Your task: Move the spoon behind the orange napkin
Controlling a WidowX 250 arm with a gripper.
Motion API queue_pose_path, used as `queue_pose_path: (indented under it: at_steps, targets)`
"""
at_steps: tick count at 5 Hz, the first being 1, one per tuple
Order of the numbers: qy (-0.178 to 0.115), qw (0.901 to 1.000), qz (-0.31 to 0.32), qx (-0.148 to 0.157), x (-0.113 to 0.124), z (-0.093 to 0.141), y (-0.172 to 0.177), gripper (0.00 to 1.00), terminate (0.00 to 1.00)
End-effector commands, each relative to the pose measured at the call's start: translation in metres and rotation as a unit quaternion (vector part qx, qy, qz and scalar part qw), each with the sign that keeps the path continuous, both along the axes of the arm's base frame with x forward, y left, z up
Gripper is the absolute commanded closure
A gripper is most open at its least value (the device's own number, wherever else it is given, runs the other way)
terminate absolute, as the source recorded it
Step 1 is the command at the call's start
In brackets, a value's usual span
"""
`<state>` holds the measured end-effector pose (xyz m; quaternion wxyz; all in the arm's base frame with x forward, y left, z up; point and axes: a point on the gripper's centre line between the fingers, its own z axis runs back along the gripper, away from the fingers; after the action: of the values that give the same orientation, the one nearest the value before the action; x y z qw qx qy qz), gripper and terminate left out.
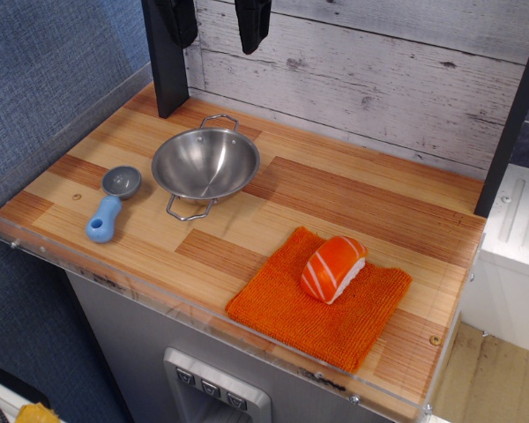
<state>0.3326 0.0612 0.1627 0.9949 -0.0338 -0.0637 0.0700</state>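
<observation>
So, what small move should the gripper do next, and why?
Probably it should travel down and to the left, toward the spoon's blue handle. The gripper hangs high at the back wall, holding nothing, while the spoon lies untouched at the left edge of the table, beside the steel bowl and far from the orange napkin.

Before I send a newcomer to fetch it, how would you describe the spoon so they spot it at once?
Start at the wooden countertop and find the shiny two-handled steel bowl near its back left. Just left of that bowl, near the counter's edge, lies the spoon. It is the only blue thing there: chunky light-blue handle, small round grey bowl.
</observation>
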Motion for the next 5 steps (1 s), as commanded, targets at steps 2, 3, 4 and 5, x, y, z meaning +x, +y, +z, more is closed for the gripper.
queue_pose_path:
  at_steps: [2,3,4,5]
  targets:
    - [0.010,0.9999,0.007,-0.001,-0.003,-0.001,0.015,0.00,0.00]
    - [0.014,0.9995,0.028,0.000,-0.008,-0.003,0.038,0.00,0.00]
    - [0.014,0.9993,0.035,0.010,-0.017,-0.004,0.060,0.00,0.00]
    - [0.018,0.9991,0.038,0.008,-0.038,-0.012,0.070,0.00,0.00]
